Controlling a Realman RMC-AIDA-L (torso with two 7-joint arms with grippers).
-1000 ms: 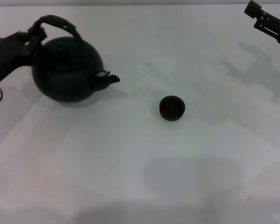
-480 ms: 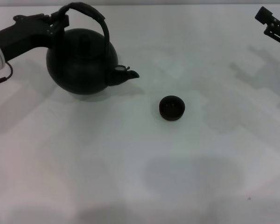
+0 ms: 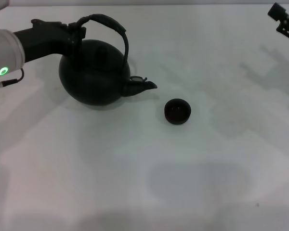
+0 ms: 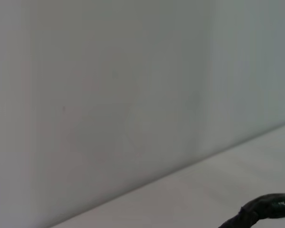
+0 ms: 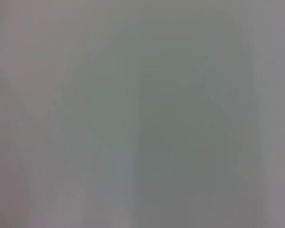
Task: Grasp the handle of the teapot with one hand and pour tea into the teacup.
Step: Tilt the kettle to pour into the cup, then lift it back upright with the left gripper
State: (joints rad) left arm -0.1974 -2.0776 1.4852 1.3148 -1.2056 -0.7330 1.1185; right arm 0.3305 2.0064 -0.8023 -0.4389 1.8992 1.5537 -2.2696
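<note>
In the head view the large matte black teapot [image 3: 92,77] hangs a little above the white table, spout [image 3: 143,86] pointing right toward the teacup. My left gripper [image 3: 76,30] is shut on the left end of its arched handle [image 3: 108,25]. The small dark teacup [image 3: 177,111] stands on the table just right of and below the spout, apart from it. A piece of the handle [image 4: 261,209] shows in the left wrist view. My right gripper [image 3: 284,19] is parked at the far right top edge, away from both.
The white table [image 3: 144,183] stretches around the cup with nothing else on it. The right wrist view shows only a plain grey surface.
My left gripper has carried the teapot to the right, toward the teacup. The spout is now close to the cup. The right arm has drawn slightly further to the edge.
</note>
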